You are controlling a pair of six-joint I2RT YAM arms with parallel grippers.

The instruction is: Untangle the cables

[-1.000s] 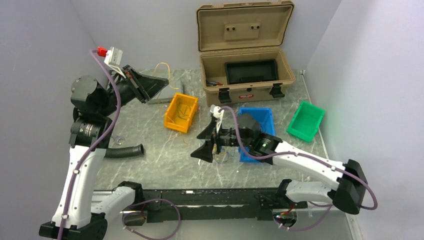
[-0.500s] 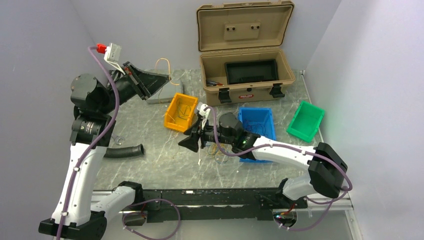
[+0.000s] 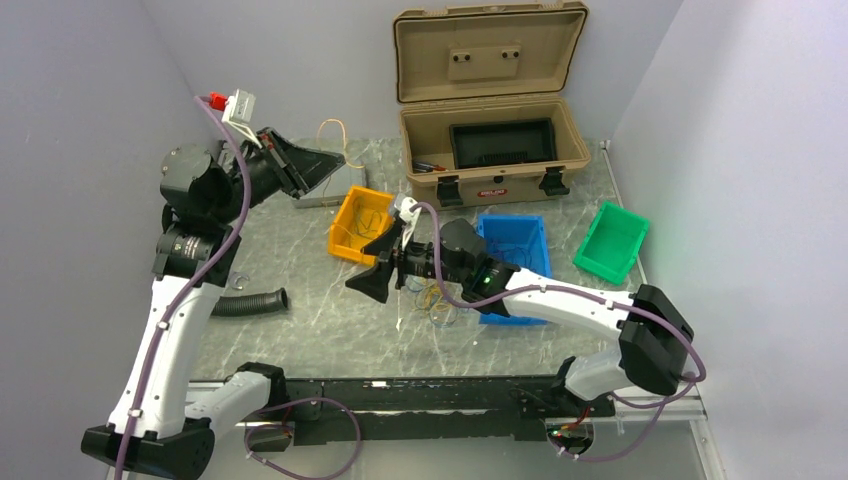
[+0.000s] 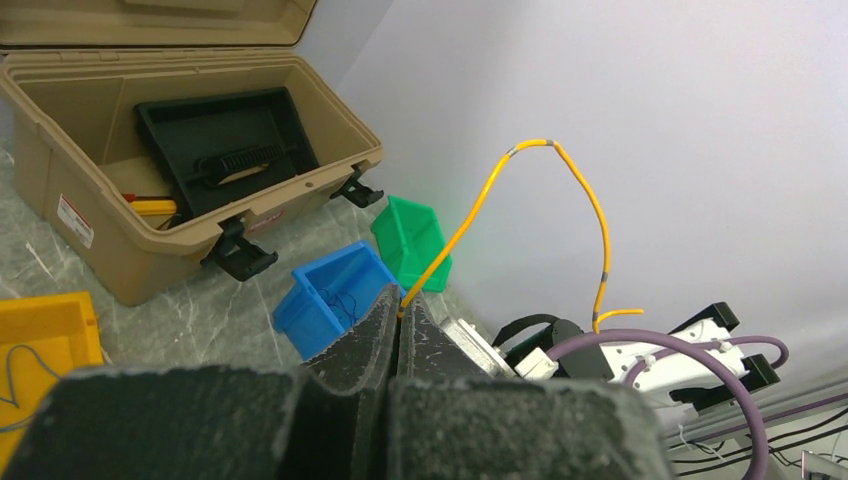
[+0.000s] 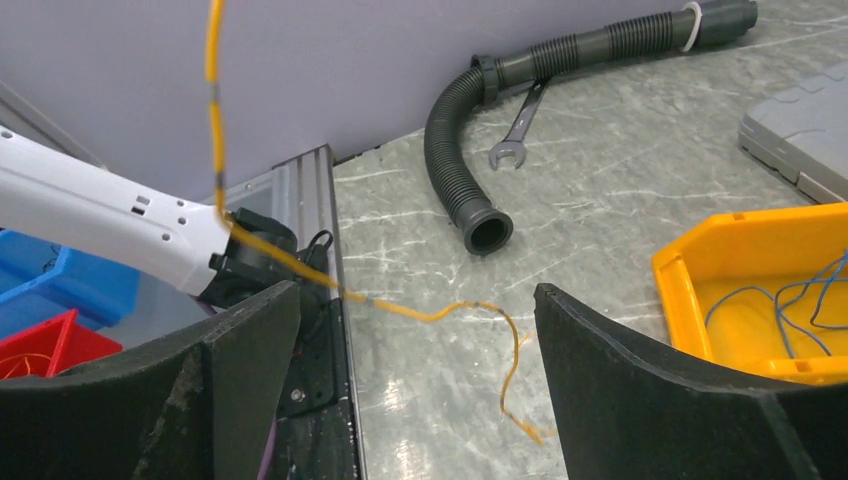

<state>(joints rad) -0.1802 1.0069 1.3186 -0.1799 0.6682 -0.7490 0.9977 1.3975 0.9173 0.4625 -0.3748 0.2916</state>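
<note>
My left gripper (image 3: 333, 161) is raised over the table's far left, shut on the end of a thin yellow cable (image 3: 329, 127). In the left wrist view that yellow cable (image 4: 478, 197) arcs up out of the closed jaws and drops to the right. A small tangle of cables (image 3: 436, 300), yellow and dark, lies on the table beside the blue bin. My right gripper (image 3: 373, 263) hovers left of that tangle, open. In the right wrist view a yellow cable (image 5: 420, 312) crosses the gap between the wide-apart fingers (image 5: 245, 360), touching neither.
An open tan case (image 3: 490, 172) stands at the back. A yellow bin (image 3: 346, 222) holds thin blue wires (image 5: 790, 300). A blue bin (image 3: 515, 230) and a green bin (image 3: 610, 242) sit to the right. A black corrugated hose (image 3: 250, 301) and a wrench (image 5: 515, 140) lie at the left.
My right gripper has moved left and farther away from the blue bin, toward the yellow bin. The left gripper has barely moved, still holding the yellow cable.
</note>
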